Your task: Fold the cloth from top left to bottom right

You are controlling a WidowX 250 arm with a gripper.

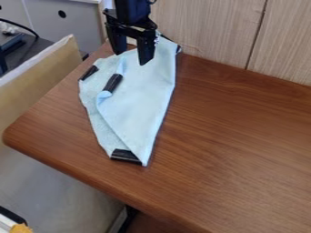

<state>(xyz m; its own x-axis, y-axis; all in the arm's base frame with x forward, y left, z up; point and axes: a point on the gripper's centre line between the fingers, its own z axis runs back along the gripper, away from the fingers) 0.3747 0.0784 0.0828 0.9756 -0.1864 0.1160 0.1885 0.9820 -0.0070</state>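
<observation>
A pale blue cloth [142, 98] lies partly folded on the left of the brown surface [243, 145], one black-edged flap [112, 83] curled up. Above the surface's far left end, your hand [132, 58] hangs, its fingers [146, 50] apart. Wood paneling [209, 32] stands beyond the surface. A grip pressed too deep could catch both layers and drag your whole cloth; the curled flap, left loose, could bunch under the fold.

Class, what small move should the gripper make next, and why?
Probably ease the gripper down towards the black patch on the cloth to pinch there: its fingers hang apart nearby, and that curled edge lies mid-cloth, short of the lower tip.
</observation>
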